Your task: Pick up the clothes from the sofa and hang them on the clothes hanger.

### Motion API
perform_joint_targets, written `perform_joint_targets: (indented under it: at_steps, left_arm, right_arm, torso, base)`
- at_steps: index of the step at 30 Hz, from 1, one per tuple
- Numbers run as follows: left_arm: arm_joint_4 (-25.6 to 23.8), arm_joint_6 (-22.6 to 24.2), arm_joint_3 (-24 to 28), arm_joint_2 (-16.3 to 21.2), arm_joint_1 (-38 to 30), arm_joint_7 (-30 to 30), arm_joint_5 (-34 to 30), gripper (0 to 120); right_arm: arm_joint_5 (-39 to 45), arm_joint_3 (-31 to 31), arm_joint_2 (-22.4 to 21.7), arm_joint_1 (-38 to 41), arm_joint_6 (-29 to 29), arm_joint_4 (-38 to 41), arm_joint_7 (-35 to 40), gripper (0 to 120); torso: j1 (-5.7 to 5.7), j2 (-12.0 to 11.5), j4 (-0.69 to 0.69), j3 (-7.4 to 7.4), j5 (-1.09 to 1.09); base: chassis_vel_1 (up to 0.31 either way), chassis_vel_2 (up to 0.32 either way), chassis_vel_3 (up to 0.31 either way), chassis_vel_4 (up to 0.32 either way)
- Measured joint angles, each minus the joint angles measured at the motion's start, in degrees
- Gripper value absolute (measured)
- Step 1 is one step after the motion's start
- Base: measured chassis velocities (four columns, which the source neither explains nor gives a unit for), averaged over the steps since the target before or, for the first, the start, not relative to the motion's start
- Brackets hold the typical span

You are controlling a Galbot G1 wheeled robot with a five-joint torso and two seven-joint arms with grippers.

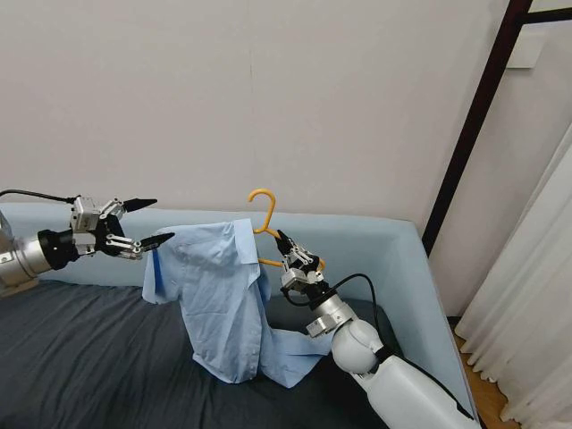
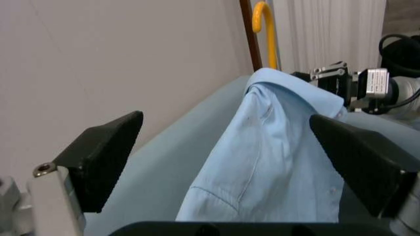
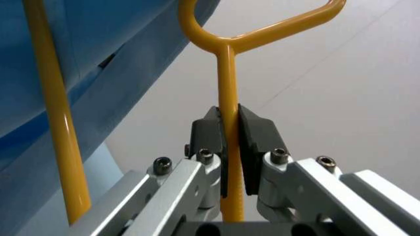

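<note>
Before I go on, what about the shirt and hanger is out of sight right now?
- Head view: the hanger's far arm lies under the shirt; whether it fills that shoulder is hidden.
- Head view: the open left gripper's tips sit at the shirt's shoulder edge; contact cannot be told.
- Right wrist view: the right gripper clamps the hanger; below, its bar vanishes behind the gripper's body.

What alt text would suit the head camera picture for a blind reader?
The robot's right hand holds a yellow hanger with a light blue shirt draped over it, above a sofa. Its left hand is open beside the shirt's shoulder.
</note>
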Motion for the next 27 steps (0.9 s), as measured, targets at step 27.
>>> perform_joint_targets:
  at_steps: [27]
  left_arm:
    - [11.8,3.8,30.4,-14.9,-28.9,7.8,12.0,71]
  right_arm:
    - [-10.2,1.6,2.1,-0.2,6.2,-2.8,-2.4,5]
  torso:
    - [0.0,0.0,-0.01,0.0,0.01]
  base:
    - [0.0,0.0,0.0,0.0]
